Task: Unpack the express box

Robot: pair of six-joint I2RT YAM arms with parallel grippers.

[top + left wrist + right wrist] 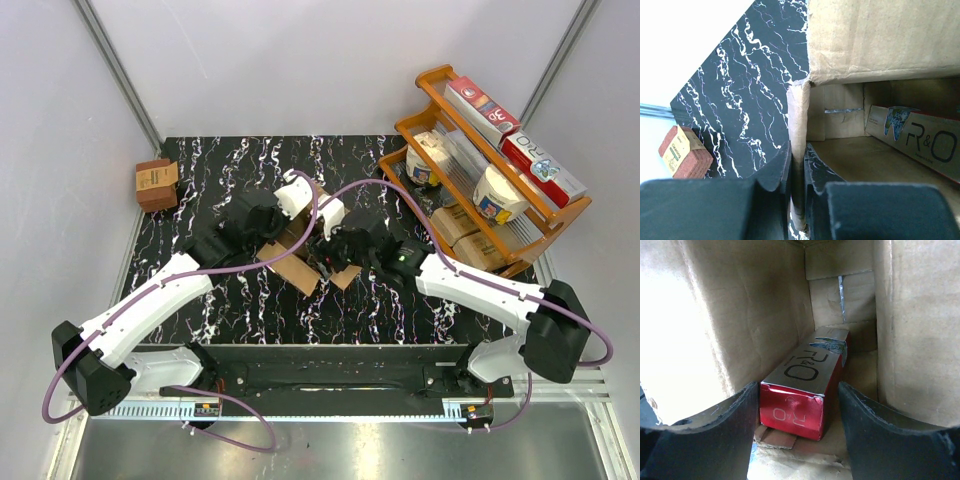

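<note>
**Close square on the red carton, then draw it straight out**

The express box (297,265) sits about mid-table (220,300) with its flaps splayed. The left claw (797,160) is pinched narrow on the edge of one cardboard wall and holds the box in place. The right claw (799,390) is inside the mouth with its jaws wide, one on each side of the near end of a red R&O carton (800,407). The carton lies lengthwise on the box's floor, and nothing is gripped yet.

The step in hand looks to be taking hold of that carton. It would go best with the claw a little deeper, so the pads meet the long side faces rather than the dented end corner. The jaws should then close evenly. The pull should follow the carton's own length, back through the mouth, with the left pinch firm so the box does not slide along.

Cardboard walls stand close on both sides of the right claw, so there is hardly any sideways play, and a flap edge could snag the carton on the way out. Bare table lies toward the near edge for setting it down. The orange rack (490,150) at the far right corner and the small brown box (157,184) at the far left corner are well apart from the work.
</note>
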